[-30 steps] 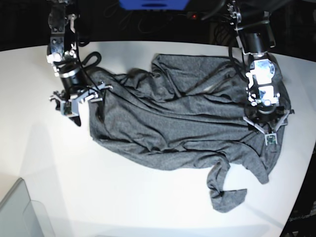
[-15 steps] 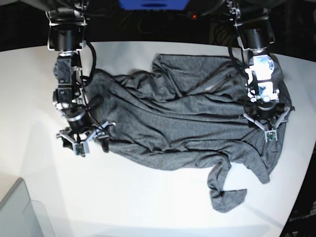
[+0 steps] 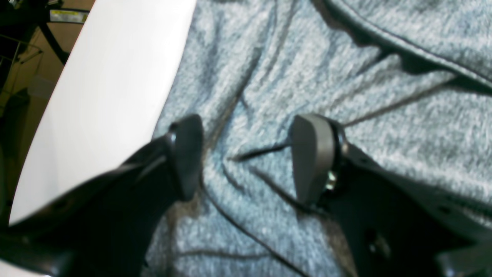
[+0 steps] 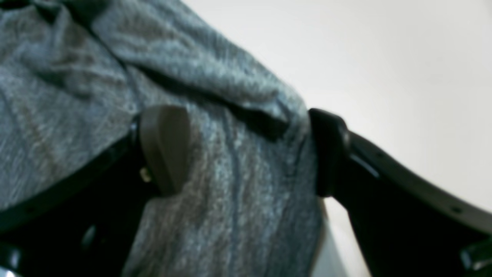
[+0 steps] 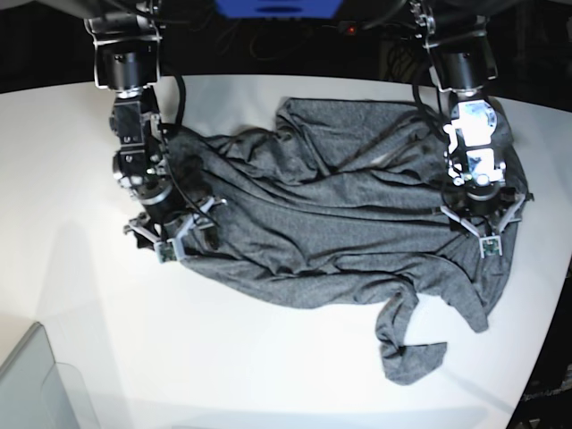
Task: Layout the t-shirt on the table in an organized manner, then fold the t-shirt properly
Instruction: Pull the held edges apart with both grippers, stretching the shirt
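The dark heather-grey t-shirt (image 5: 331, 214) lies crumpled and wrinkled across the white table (image 5: 89, 304), with a twisted sleeve at the lower right. My right gripper (image 5: 175, 241) is open at the shirt's left edge. In the right wrist view (image 4: 246, 154) its jaws straddle a fold of the t-shirt (image 4: 230, 215). My left gripper (image 5: 483, 234) is open over the shirt's right side. In the left wrist view (image 3: 248, 157) its jaws stand apart, pressed on the wrinkled t-shirt (image 3: 346, 77) near the table (image 3: 115, 77) edge.
A translucent grey bin corner (image 5: 36, 384) sits at the front left. A blue object (image 5: 277, 7) and cables lie behind the table's far edge. The table's curved edge (image 5: 547, 357) runs close to the shirt's right side.
My right gripper moved from the shirt's upper left down along its left edge, then in onto the cloth edge. The left gripper stayed almost in place.
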